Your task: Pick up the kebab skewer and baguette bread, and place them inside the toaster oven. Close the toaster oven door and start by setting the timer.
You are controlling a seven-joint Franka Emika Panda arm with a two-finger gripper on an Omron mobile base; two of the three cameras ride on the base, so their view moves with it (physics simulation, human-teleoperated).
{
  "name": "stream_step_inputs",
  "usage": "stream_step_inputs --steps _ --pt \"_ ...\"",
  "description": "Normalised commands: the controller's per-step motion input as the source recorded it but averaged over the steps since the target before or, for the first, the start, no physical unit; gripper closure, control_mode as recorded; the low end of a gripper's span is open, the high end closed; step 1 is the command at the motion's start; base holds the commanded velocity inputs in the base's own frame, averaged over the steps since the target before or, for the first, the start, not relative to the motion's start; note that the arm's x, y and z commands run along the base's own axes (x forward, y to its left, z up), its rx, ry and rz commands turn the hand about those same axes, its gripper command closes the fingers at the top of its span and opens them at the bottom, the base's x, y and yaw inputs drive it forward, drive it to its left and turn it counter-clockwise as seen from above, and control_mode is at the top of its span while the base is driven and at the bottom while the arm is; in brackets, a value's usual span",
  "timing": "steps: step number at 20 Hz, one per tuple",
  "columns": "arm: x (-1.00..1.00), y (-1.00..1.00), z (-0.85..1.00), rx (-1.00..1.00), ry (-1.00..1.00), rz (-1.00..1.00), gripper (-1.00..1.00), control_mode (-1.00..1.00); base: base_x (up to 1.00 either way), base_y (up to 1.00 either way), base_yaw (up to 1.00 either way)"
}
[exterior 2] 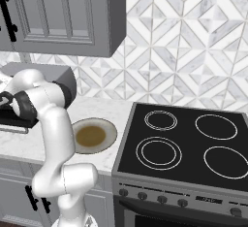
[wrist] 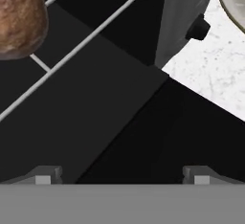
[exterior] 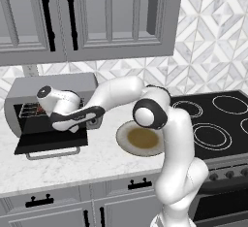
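The toaster oven (exterior: 58, 86) stands at the left of the counter, and the toaster oven door (exterior: 51, 142) lies dropped open in front of it. Reddish-brown food (exterior: 30, 108) rests on the wire rack inside; from there I cannot tell skewer from bread. In the hand view, the rounded brown end of the baguette bread (wrist: 19, 17) lies on the rack (wrist: 81, 41) at upper left. I cannot make out the kebab skewer as a separate thing. My gripper (exterior: 72, 126) (wrist: 122, 175) hovers just above the open door, open and with nothing between its fingertips (wrist: 44, 175).
A round beige plate (exterior: 140, 138) (exterior 2: 94, 135) sits on the marble counter right of the oven. A dark oven knob (wrist: 198, 27) is on the grey side panel. The black stovetop (exterior 2: 193, 143) lies further right. Grey wall cabinets (exterior: 97, 17) hang above.
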Motion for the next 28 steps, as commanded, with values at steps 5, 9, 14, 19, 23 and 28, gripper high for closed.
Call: stream_step_inputs --steps 5,9,14,19,23,28 --pt "0.07 0.0 0.0 0.0 -0.02 -0.03 -1.0 -1.0 0.0 0.0 0.0" --pt "0.0 0.01 0.06 0.0 -0.03 -0.02 -1.0 -1.0 0.0 0.0 0.0" --pt "-0.69 0.11 0.13 0.04 -0.07 0.0 -1.0 -1.0 0.0 0.0 0.0" --pt "-0.99 0.02 0.21 0.03 -0.01 0.1 -1.0 -1.0 0.0 0.0 0.0" --pt "-0.79 0.0 0.04 0.05 0.0 0.32 -1.0 -1.0 0.0 0.0 0.0" --pt "-0.28 0.0 -0.16 0.02 0.05 0.38 -1.0 -1.0 0.0 0.0 0.0"
